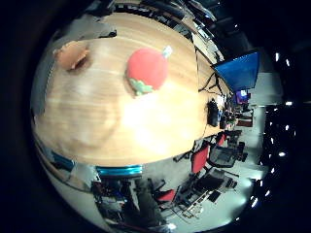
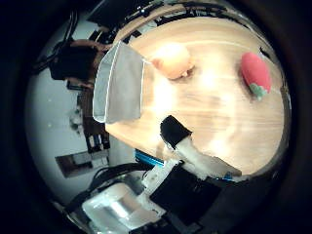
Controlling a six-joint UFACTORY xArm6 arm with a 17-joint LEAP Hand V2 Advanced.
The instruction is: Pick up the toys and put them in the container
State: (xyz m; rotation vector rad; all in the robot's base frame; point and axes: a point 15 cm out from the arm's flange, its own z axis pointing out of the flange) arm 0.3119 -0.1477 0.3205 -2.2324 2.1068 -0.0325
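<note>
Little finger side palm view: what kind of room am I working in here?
Probably an office or lab meeting room. A long wooden table carries the toys, red chairs stand along its side, and a large blue screen sits past its far end.

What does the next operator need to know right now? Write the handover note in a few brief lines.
Hand: above the wooden table, holding nothing; the one finger in view is fairly straight, so it reads as open.
Toys: the red tomato toy and the orange toy both lie on the table, apart from each other.
Container: the grey container sits at the table's edge, beside the orange toy; no toy shows inside it.
Done: nothing placed yet.
Left: pick up both toys and put them in the container.
</note>
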